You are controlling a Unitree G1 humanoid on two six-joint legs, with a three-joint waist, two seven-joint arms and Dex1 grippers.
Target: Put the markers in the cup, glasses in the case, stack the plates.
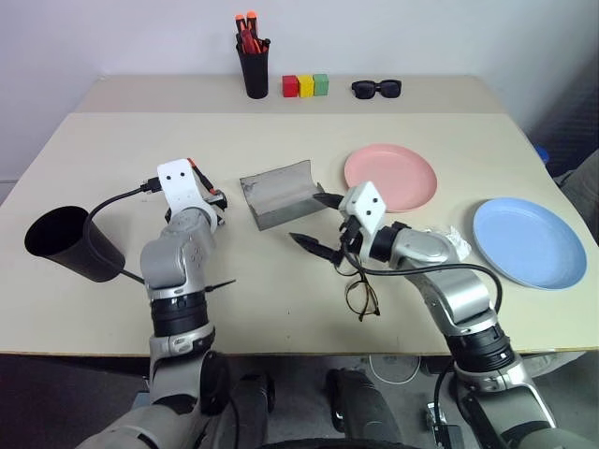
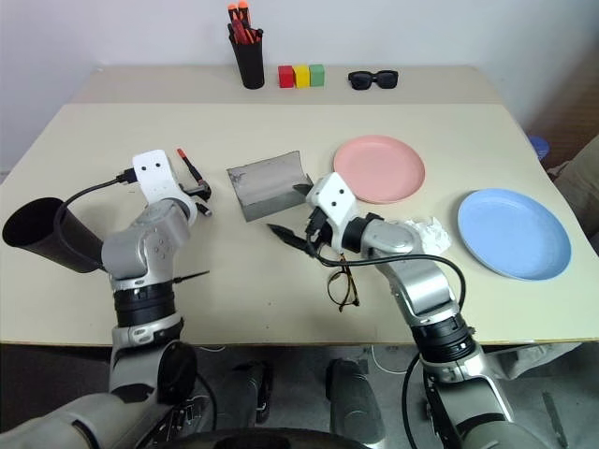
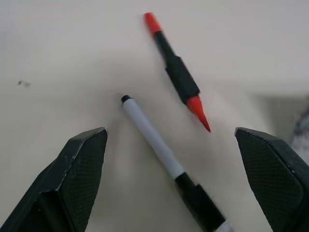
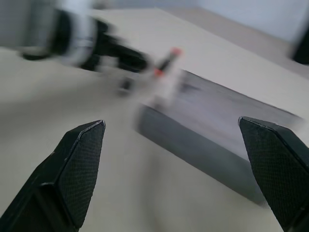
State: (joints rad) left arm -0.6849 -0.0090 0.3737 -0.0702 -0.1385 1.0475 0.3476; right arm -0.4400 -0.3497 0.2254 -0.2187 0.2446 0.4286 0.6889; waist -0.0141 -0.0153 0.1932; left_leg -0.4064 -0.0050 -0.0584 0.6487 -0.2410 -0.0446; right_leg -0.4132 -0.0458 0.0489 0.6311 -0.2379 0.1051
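Left end effector (image 3: 169, 179) open wide, empty, straddling whitish dark-ended marker (image 3: 154, 140) on beige table (image 1: 281, 168); red-orange marker (image 3: 177, 72) just beyond at 12 o'clock, likely lining up pick. Right end effector (image 1: 318, 224) open, empty, facing grey felt case (image 1: 278, 192); wire-framed glasses (image 1: 362, 297) at its 6 o'clock. Black tapered cup (image 1: 70, 245) lies tipped at 9 o'clock

A beige table (image 1: 281, 150) carries two markers (image 2: 192, 173), a grey case (image 1: 278, 193), pink plate (image 1: 390, 177) and blue plate (image 1: 529, 242) toward its right edge, glasses (image 1: 362, 297) by its near edge, and a black cup (image 1: 70, 243) at its left edge.

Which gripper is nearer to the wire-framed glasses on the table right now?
The right. The right gripper hovers just beyond the glasses, jaws open, near the case. The left gripper is well off to their left, open over the markers.
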